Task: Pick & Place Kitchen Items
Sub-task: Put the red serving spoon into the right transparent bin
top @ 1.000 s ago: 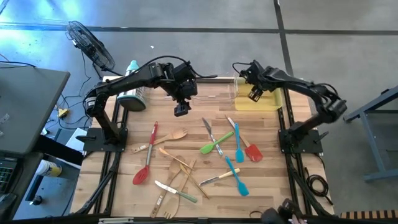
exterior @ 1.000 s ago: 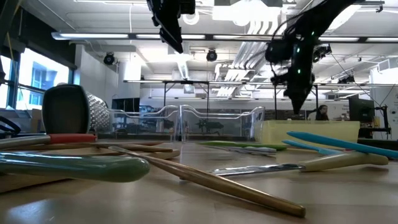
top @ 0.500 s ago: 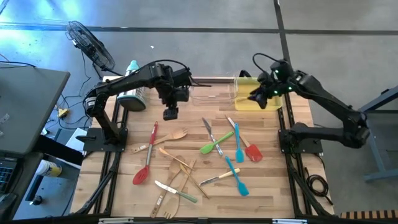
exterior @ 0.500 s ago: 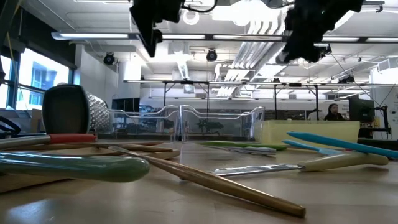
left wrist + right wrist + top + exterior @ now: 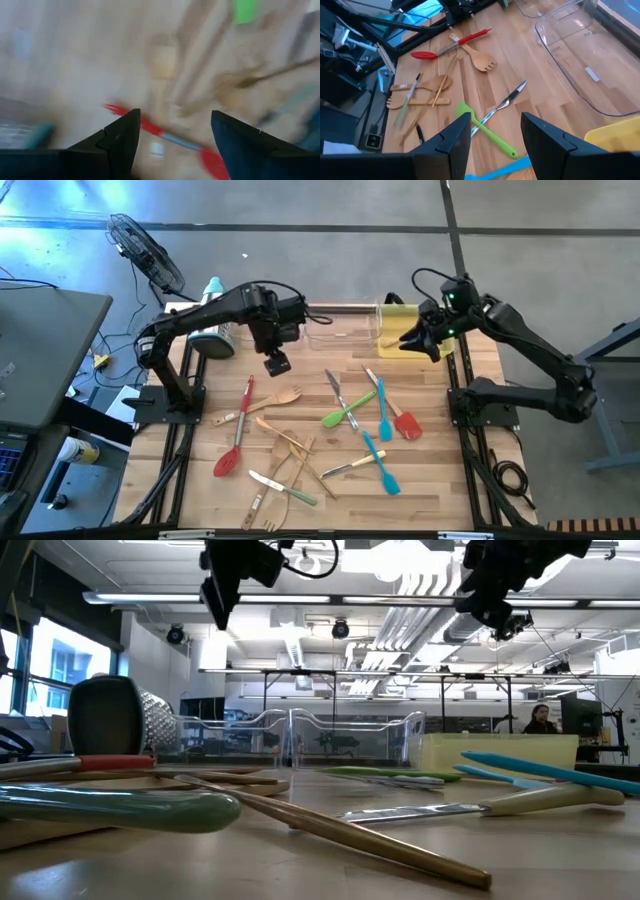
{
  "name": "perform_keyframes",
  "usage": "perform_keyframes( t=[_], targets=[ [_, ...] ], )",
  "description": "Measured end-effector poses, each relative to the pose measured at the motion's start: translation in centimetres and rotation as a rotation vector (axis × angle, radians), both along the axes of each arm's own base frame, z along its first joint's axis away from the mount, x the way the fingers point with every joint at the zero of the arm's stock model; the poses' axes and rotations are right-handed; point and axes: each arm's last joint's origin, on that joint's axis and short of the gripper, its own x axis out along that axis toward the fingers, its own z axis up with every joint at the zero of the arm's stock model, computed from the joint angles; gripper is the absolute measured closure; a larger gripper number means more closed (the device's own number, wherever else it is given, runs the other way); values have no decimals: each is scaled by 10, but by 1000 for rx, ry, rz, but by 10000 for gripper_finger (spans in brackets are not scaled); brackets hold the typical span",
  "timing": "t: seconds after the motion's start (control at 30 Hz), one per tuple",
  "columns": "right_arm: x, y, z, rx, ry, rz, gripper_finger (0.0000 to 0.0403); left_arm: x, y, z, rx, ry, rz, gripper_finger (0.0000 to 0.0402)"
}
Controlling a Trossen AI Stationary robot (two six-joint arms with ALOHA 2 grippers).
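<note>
Several slim utensils lie flat on the wooden table: a red spatula [image 5: 237,430], a wooden fork [image 5: 262,408], a green spatula [image 5: 347,410], blue spatulas [image 5: 382,412] [image 5: 381,463], a second red spatula [image 5: 399,416], metal knives [image 5: 335,388] [image 5: 352,467] and wooden pieces [image 5: 290,455]. My left gripper [image 5: 277,364] [image 5: 172,117] is open and empty, high above the table's far left part, over the red spatula [image 5: 165,137]. My right gripper [image 5: 418,340] [image 5: 495,120] is open and empty, high above the yellow tray [image 5: 412,340], looking over the green spatula [image 5: 485,130].
A clear tray [image 5: 340,330] and the yellow tray stand side by side at the table's far edge. A steel box grater [image 5: 210,335] stands at the far left. Both grippers show at the top of the low view, the left [image 5: 215,595] and the right [image 5: 490,610].
My left gripper has gone toward the table's left edge. My right gripper has risen from just above the yellow tray and tipped, and now looks back over the table. Both have stayed empty, and no utensil has moved.
</note>
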Motion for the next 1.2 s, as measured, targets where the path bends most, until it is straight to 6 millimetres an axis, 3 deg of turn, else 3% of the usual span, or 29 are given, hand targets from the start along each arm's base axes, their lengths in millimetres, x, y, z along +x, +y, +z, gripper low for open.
perform_keyframes(
  t=[0.13, 0.3, 0.63, 0.97, 1.2],
  targets=[
    [0, 0, 0, -7, 1, 6, 239, 1, -13, 2, -68, 4, 90, 163],
    [0, 0, 0, -15, 0, 12, 239, 6, -36, 2, -73, 17, 79, 163],
    [2, 0, 0, -4, -3, 11, 239, 4, -95, 8, -196, 75, 222, 163],
    [11, 8, 1, 45, -13, 37, 239, -10, -133, 17, -134, 64, 275, 163],
    [24, 13, 3, 63, -44, 68, 239, -30, -180, 24, -197, 128, 397, 163]
  ],
)
